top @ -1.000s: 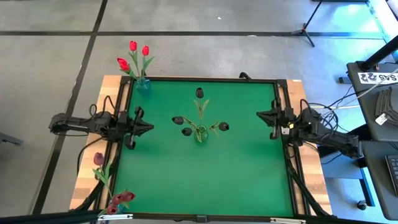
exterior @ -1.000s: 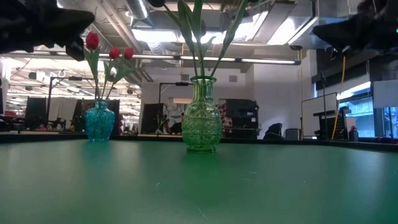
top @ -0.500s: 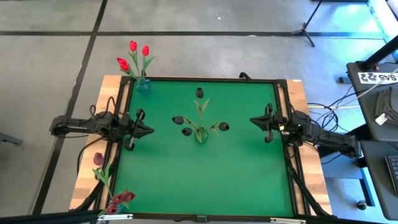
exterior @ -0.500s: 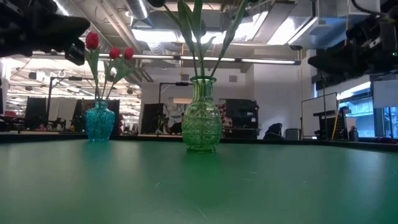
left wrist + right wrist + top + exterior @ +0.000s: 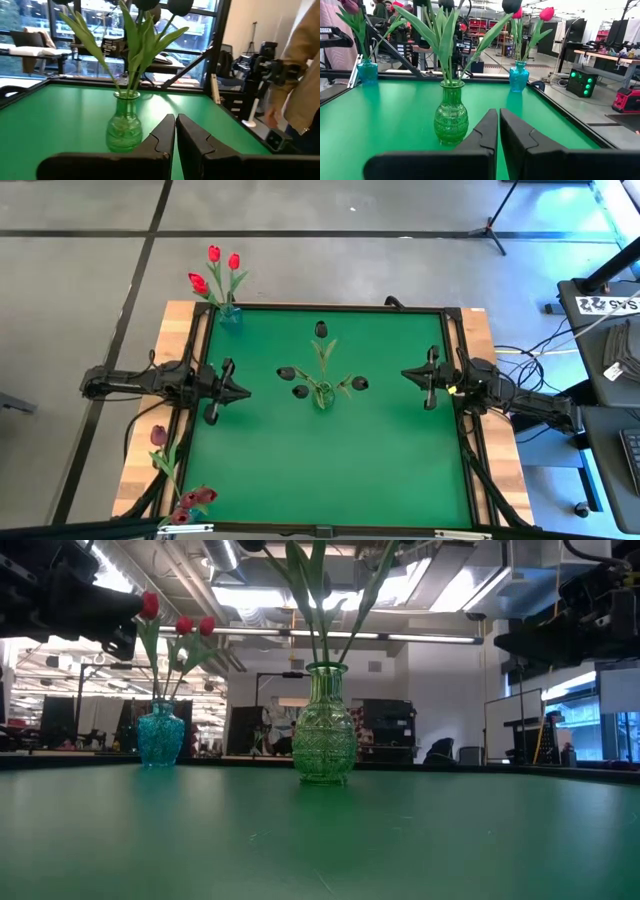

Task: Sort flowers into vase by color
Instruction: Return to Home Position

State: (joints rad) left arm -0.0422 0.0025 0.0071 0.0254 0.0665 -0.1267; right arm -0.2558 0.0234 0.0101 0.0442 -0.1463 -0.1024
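Observation:
A green glass vase [image 5: 322, 393] stands at the table's middle and holds several near-black tulips [image 5: 321, 329]. It also shows in the low view [image 5: 324, 740]. At the far left corner a blue vase [image 5: 230, 315] holds three red tulips [image 5: 214, 253]. Another blue vase [image 5: 367, 71] at the near left corner holds maroon tulips [image 5: 158, 436]. My left gripper [image 5: 243, 392] hovers shut at the table's left side, pointing level at the green vase [image 5: 124, 125]. My right gripper [image 5: 405, 374] hovers shut at the right side, facing the same vase [image 5: 451, 117]. Neither holds anything.
Black rails frame the green table top [image 5: 330, 470]. A person in a tan sleeve [image 5: 300, 75] stands beyond the table's near side. Equipment and cables [image 5: 610, 370] lie to the right of the table.
My right gripper has sunk and edged toward the table's middle, turning a little about its own line, then kept still. My left gripper has tipped its fingers down to level. The vases and flowers have stayed where they were.

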